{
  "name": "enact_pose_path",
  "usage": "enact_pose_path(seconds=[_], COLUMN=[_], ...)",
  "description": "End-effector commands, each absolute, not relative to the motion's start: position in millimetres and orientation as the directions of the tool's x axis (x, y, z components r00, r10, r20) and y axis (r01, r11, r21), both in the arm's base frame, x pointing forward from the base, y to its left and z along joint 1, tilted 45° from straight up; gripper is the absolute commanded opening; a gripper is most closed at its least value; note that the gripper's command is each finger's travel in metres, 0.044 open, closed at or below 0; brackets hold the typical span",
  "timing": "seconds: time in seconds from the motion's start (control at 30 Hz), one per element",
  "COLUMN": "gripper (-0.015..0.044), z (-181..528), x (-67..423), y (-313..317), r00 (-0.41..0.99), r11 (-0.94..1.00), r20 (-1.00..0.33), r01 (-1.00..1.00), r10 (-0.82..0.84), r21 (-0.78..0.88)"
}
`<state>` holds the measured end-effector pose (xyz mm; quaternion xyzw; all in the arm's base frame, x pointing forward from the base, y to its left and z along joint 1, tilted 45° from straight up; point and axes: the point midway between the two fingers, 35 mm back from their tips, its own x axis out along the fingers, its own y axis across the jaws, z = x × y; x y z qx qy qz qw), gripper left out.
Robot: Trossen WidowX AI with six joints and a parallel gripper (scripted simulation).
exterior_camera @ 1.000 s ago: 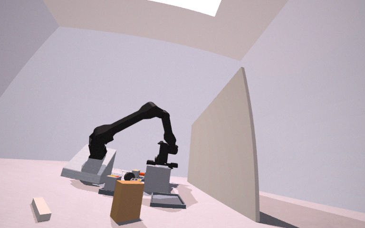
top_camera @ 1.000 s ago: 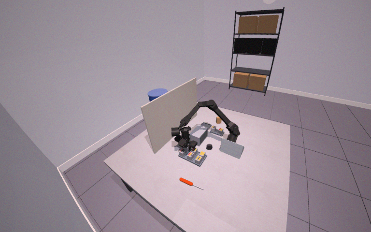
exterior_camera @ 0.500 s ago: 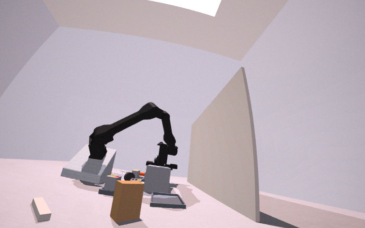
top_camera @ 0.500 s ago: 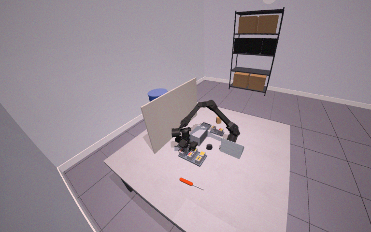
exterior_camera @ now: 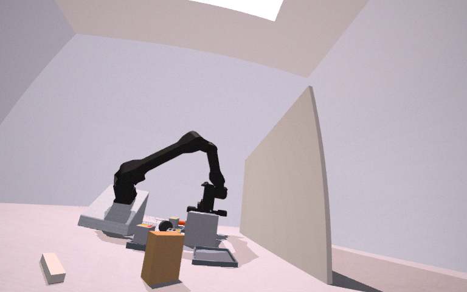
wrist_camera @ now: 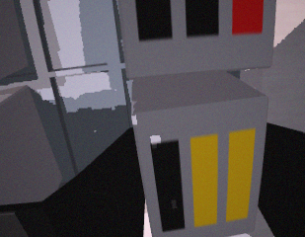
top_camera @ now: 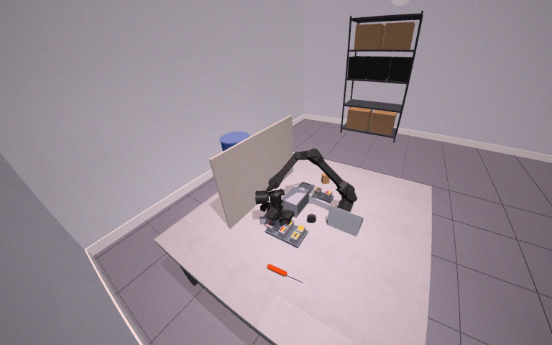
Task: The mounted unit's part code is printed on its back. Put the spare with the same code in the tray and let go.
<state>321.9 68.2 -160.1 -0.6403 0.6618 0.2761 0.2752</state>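
Observation:
My gripper (top_camera: pixel 277 218) (exterior_camera: pixel 206 210) (wrist_camera: pixel 182 131) points down at the spare rack (top_camera: pixel 287 241) and is shut on a grey spare (wrist_camera: pixel 203 116) with one black and two yellow bars. A finger lies against each side of it. Another spare (wrist_camera: pixel 201 54) with two black bars and one red sits just beyond. Several spares stand in the rack. The shallow tray (top_camera: pixel 307 183) (exterior_camera: pixel 214 264) is empty, beside a tall grey box (top_camera: pixel 303 203) (exterior_camera: pixel 201 231). I cannot tell which object is the mounted unit, and no back code shows. The top and exterior views hide the fingertips.
A tall beige panel (top_camera: pixel 257 172) (exterior_camera: pixel 286 180) stands beside the arm. A black knob (top_camera: pixel 311 218) (exterior_camera: pixel 165 225), a sloped grey board (top_camera: pixel 345 220), a brown block (top_camera: pixel 325 179) (exterior_camera: pixel 163 257), a pale block (exterior_camera: pixel 52 267) and a screwdriver (top_camera: pixel 277 269) are on the table.

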Motion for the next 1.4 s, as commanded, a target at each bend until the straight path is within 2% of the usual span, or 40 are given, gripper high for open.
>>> enact_pose_path(seconds=[0.0,0.07,0.33,0.67,1.37], gripper=[0.0043,0.0000,0.0000,0.0000,0.0000], z=[-160.0,-160.0,-159.1,-104.3,-59.4], x=[321.9,321.9,322.1,323.5,330.9], y=[68.2,68.2,69.2,122.9,175.0], r00=[-0.028,-0.028,-0.028,-0.029,-0.028], r11=[0.028,0.028,0.028,0.024,0.022], r20=[-0.718,-0.718,-0.718,-0.718,-0.720], r01=[-1.000,-1.000,-1.000,-1.000,-1.000], r10=[-0.696,-0.696,-0.695,-0.696,-0.693], r21=[0.013,0.013,0.013,0.017,0.018])
